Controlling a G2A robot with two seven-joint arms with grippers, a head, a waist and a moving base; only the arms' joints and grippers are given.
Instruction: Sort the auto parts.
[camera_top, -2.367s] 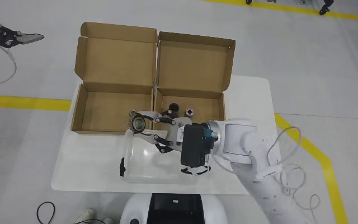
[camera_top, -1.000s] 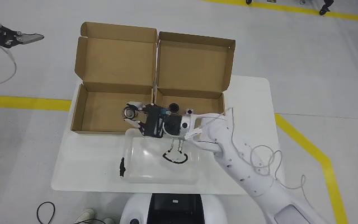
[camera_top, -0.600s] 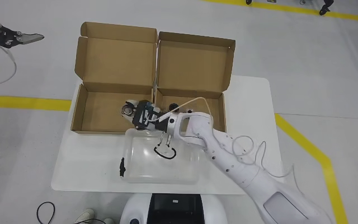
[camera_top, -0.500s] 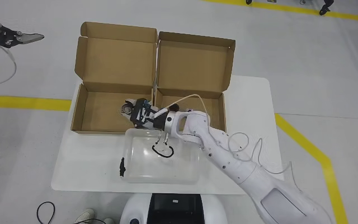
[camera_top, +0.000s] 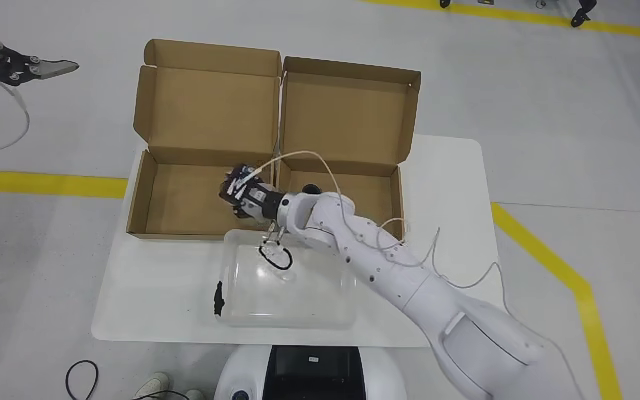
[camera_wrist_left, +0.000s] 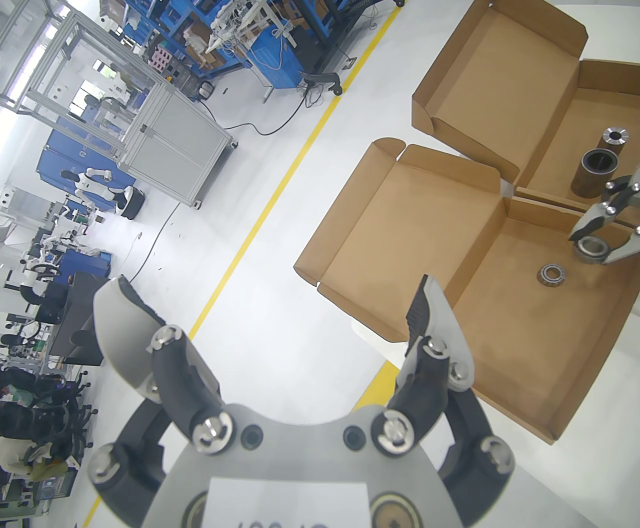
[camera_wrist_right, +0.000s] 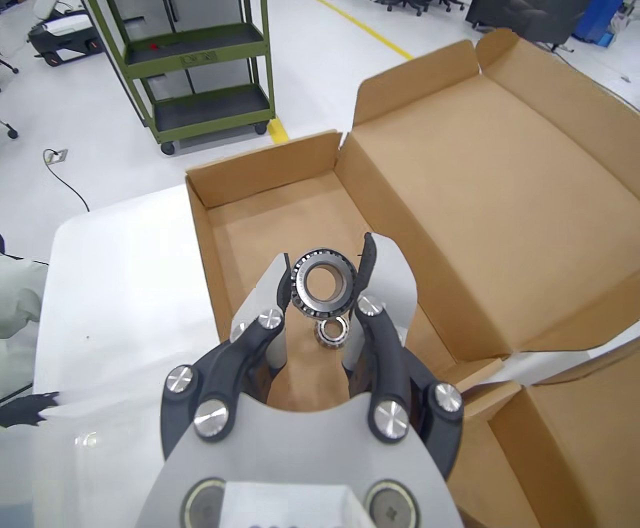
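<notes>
Steel bearing (camera_wrist_right: 348, 287), the big tapered-roller kind, sits clamped in the right gripper (camera_wrist_right: 326, 252). It is above the left box (camera_wrist_right: 240, 240), at the end next to the right box (camera_top: 350, 190). The fingers (camera_wrist_right: 372, 260) pinch it across the outer rim, with the bore facing the wrist camera. A smaller bearing (camera_wrist_right: 320, 332) lies flat on the box floor right under it.

Handling: dense, rigid, no give, so the hold is pure friction on a smooth curved rim. Probably oily, but I can't confirm that from these views. The rim tapers, so a hard squeeze or a fast swing could walk it out of the pads. Across the diameter at mid-width is the right hold, and the pads look centred. It's not fragile, but dropped it would knock the smaller one and dent the cardboard. Let go low.

The left gripper (camera_wrist_left: 272, 300) hangs off the side of the counter (camera_top: 440, 200), fingers apart with nothing in them. The right box holds a dark sleeve (camera_wrist_left: 597, 172) and a small silver bush (camera_wrist_left: 614, 136).
</notes>
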